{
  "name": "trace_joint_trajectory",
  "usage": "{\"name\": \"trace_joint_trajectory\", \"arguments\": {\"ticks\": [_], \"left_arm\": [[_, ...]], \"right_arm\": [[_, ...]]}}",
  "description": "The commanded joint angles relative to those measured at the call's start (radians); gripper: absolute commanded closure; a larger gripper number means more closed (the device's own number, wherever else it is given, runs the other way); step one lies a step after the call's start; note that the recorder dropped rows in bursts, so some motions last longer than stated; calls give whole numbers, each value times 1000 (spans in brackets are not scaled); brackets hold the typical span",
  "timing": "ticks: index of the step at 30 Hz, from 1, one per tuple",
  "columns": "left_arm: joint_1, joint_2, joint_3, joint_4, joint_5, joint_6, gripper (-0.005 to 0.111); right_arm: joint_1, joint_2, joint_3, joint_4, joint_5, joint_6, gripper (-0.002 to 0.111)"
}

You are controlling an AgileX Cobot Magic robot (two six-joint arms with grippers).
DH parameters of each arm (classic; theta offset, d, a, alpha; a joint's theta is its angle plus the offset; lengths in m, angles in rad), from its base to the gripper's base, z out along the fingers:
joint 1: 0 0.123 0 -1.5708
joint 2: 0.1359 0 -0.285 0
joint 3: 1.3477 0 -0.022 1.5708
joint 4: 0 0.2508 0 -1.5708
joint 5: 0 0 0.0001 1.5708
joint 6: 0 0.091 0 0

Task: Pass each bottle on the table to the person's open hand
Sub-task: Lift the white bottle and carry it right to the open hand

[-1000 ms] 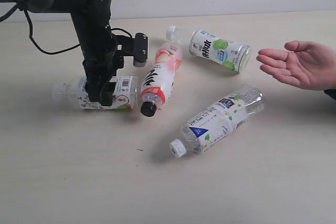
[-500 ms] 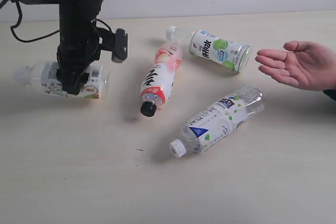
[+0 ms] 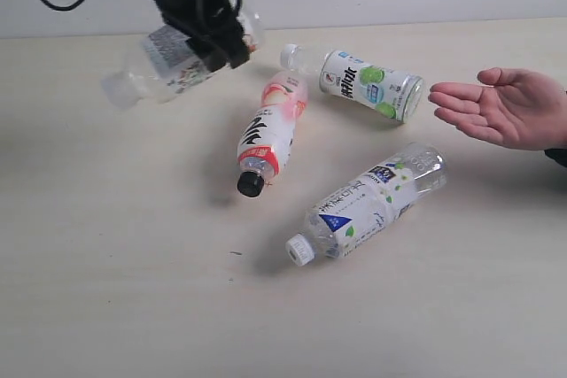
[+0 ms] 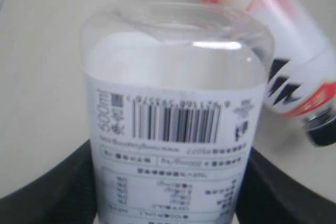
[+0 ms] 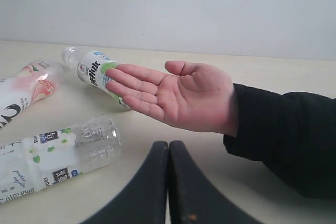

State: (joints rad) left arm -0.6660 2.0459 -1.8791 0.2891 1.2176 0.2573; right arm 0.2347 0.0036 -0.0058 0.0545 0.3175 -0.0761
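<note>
- The left claw [image 3: 213,42] grasps the held bottle [image 3: 173,64] across its label, raised above the table [image 3: 115,263] and tilted cap-down, well apart from the open hand [image 3: 500,108]
- The smooth label could slide in that grip, judging by the tilt
- The way to the palm passes over the black-capped bottle [image 3: 266,135] and the green-labelled bottle [image 3: 368,83]; a low pass or a drop would set them rolling
- The blue-labelled bottle [image 3: 368,201] lies nearer the front
- The right claw [image 5: 168,182] is clenched on nothing, near the hand
- The left fingertips hide behind the bottle; its cap is blurred; the arm is cut off above
</note>
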Motion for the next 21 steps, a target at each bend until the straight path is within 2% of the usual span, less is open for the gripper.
{"name": "trace_joint_trajectory", "arguments": {"ticks": [1,3,4,7,10,13,17,21], "left_arm": [[-136,-12,-74,-12,3,-211,107],[-191,-12,-91,-12,3,-272,107],[-240,-12,-109,-16,3,-340,107],[-301,-10,-147,-33,-25,-470,107],[-293,-6,-248,-240,-110,-469,107],[-269,15,-352,-374,-91,-469,107],[-270,69,-469,-486,-123,-490,107],[-270,163,-582,-611,-214,-502,107]], "right_arm": [[5,-4,6,-2,-9,-1,108],[5,-4,6,-2,-9,-1,108],[5,-4,6,-2,-9,-1,108],[5,-4,6,-4,-9,-1,108],[5,-4,6,-4,-9,-1,108],[5,-4,6,-4,-9,-1,108],[5,-4,6,-2,-9,-1,108],[5,-4,6,-2,-9,-1,108]]}}
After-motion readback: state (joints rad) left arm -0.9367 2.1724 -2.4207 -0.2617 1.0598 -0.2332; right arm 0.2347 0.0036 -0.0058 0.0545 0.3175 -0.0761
